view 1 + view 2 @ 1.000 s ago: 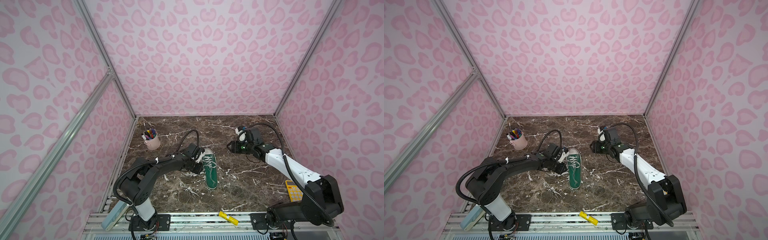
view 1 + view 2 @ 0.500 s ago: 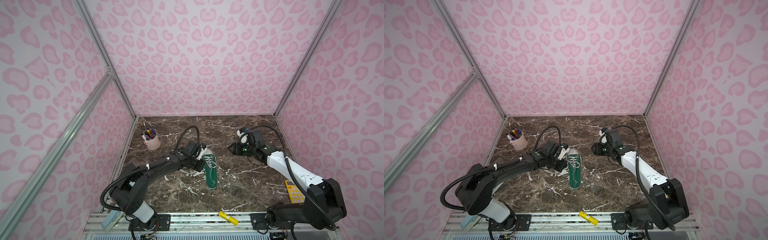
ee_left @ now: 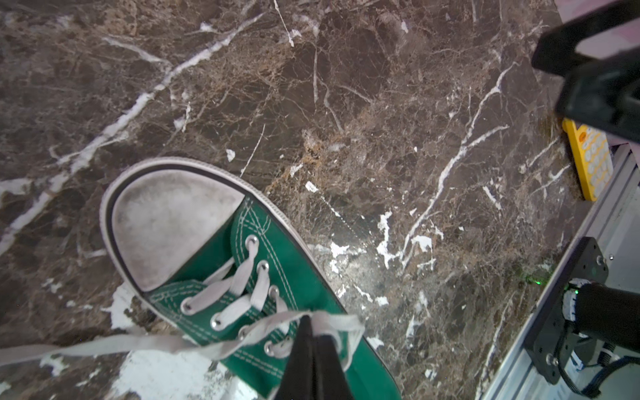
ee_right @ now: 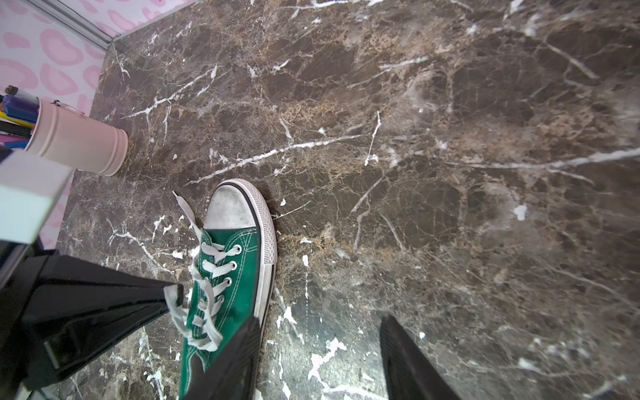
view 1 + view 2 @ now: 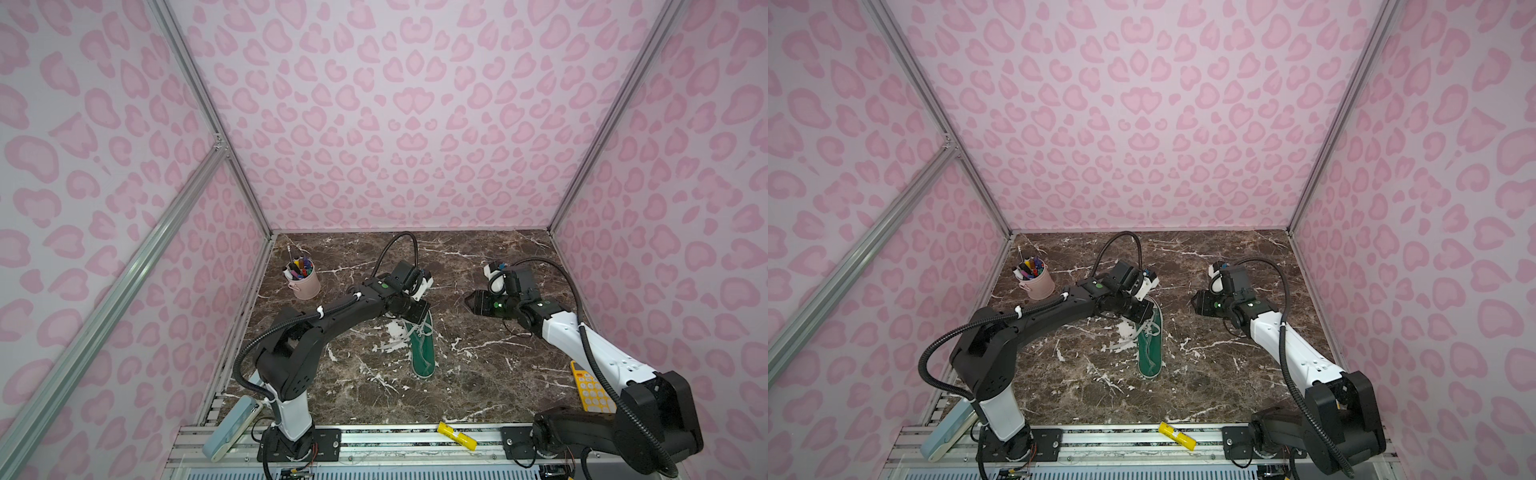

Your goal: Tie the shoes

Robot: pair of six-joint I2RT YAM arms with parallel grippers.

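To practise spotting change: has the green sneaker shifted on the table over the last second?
No. The green sneaker lies where it did, toe equally far from the pink pen cup in a top view.

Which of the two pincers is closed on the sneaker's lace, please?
The left pincer: its jaws are pinched shut on a lace above the green sneaker, whereas the right pincer stands open, holding nothing.

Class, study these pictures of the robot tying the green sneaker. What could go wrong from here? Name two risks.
1. The left gripper pinches the off-white flat lace only at the tips of its fingers; a pull may slip it free.
2. Nothing pins the green canvas sneaker with the white toe cap: the right gripper hangs open, apart from it, so pulling may drag or turn the shoe.
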